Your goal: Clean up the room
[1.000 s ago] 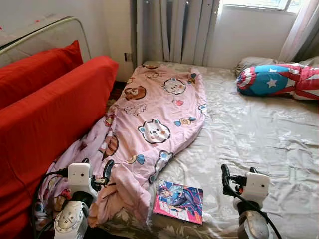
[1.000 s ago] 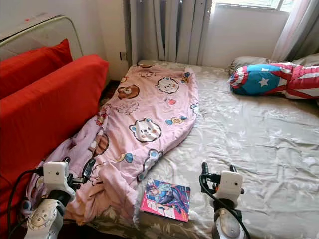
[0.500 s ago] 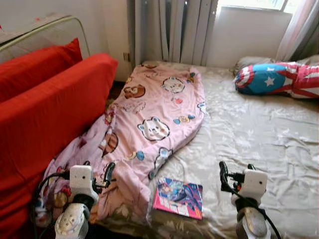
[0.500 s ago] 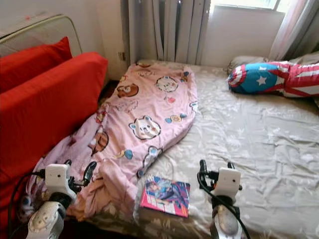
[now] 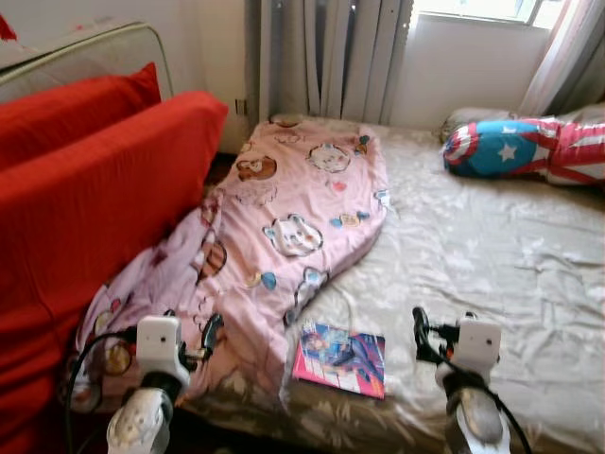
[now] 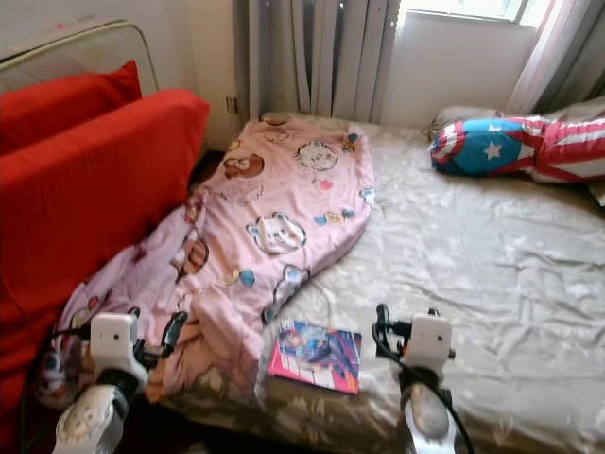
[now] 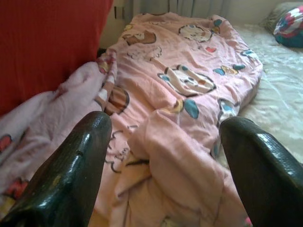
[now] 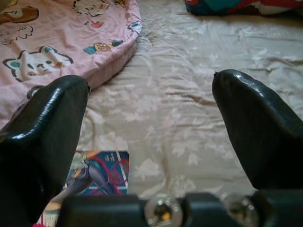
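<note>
A bed (image 5: 492,255) with a wrinkled beige floral sheet spreads beneath a window hung with grey curtains (image 5: 326,57). A red sofa (image 5: 85,199) stands along the bed's left side. A pink cartoon-print blanket (image 5: 284,227) lies rumpled down the left half of the bed, its near end spilling over the edge beside the sofa. A colourful book (image 5: 342,357) lies flat on the sheet near the foot, just beside the blanket's edge. A star-and-stripe pillow (image 5: 525,149) rests at the far right.

The left gripper (image 7: 161,156) hovers over the blanket's bunched near end, fingers spread wide and empty. The right gripper (image 8: 151,137) hangs above bare sheet, likewise wide apart and holding nothing. The right wrist view brings the book close beside one finger (image 8: 40,137); the left wrist view looks up the blanket's length toward the curtains.
</note>
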Motion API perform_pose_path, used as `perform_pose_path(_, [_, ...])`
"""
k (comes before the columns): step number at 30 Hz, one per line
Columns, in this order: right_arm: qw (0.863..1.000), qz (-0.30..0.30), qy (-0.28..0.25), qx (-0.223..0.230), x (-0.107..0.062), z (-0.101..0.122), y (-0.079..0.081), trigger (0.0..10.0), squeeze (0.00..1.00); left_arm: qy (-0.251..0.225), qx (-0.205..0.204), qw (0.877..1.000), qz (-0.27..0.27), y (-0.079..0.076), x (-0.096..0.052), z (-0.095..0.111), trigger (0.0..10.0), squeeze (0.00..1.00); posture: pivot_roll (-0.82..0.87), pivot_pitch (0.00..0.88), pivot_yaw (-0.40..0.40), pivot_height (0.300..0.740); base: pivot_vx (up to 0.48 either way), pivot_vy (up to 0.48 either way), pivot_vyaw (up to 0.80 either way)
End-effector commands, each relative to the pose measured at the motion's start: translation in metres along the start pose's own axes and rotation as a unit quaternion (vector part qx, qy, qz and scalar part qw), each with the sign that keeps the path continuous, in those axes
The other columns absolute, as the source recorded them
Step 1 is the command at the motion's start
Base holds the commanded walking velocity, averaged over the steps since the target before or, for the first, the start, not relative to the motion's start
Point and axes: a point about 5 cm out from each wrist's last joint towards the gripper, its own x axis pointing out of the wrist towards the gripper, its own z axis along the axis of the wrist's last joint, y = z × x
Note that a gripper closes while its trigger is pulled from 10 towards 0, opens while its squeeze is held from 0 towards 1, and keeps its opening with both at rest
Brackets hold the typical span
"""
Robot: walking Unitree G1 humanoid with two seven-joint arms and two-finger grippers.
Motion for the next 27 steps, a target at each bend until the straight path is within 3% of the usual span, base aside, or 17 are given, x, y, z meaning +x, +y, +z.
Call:
perform_pose_path(1, [1.000, -0.003, 0.005, 0.009, 0.000, -0.001, -0.001, 10.0, 0.00, 0.010, 0.002, 1.000, -0.008, -0.004, 0.000, -0.002, 10.0, 0.00, 0.02, 0.000, -0.078, 0.645, 0.000, 0.000, 0.00])
perform_pose_path(15, [1.000, 0.025, 0.009, 0.000, 0.000, -0.003, 0.007, 10.0, 0.00, 0.017, -0.003, 1.000, -0.018, -0.007, 0.000, -0.002, 10.0, 0.00, 0.02, 0.000, -0.074, 0.645, 0.000, 0.000, 0.00])
perform_pose_path(22, [0.999, 0.034, 0.003, 0.003, 0.000, -0.002, 0.009, 10.0, 0.00, 0.014, -0.007, 1.000, -0.021, -0.009, 0.001, -0.001, 10.0, 0.00, 0.02, 0.000, -0.074, 0.645, 0.000, 0.000, 0.60])
perform_pose_path(27, [0.999, 0.035, 0.008, 0.011, 0.000, -0.003, 0.010, 10.0, 0.00, 0.012, -0.007, 1.000, -0.023, -0.009, 0.000, 0.000, 10.0, 0.00, 0.02, 0.000, -0.074, 0.645, 0.053, 0.000, 0.00])
